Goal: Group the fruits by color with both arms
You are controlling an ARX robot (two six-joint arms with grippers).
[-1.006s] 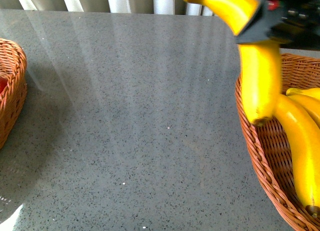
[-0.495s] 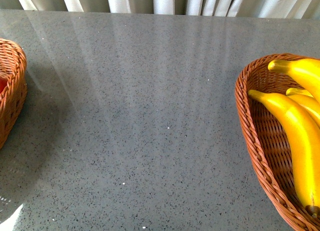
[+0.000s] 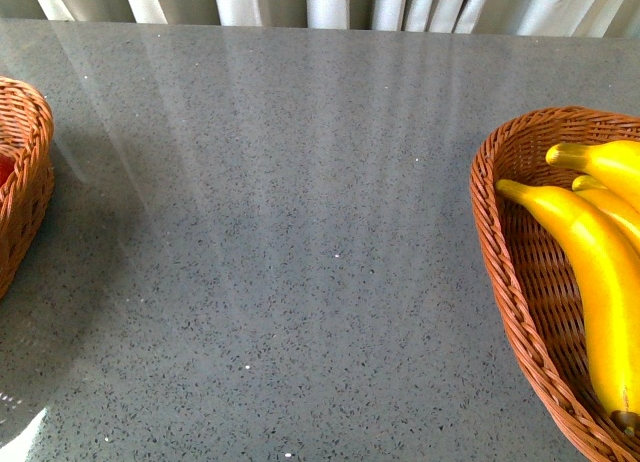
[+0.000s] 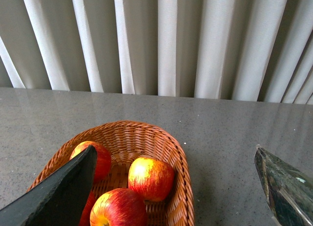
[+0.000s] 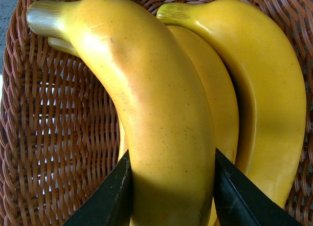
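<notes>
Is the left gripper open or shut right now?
Open. In the left wrist view the left gripper has its two dark fingers far apart, nothing between them, above the basket of apples.

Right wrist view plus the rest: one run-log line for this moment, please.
right hand: fingers either side of banana in basket | left hand: open above apples | table

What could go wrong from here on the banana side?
1. The right end effector straddles the top banana; lifting away before it opens fully could drag that banana out of the basket.
2. That banana rests on two other bananas, so it may roll on release.
</notes>
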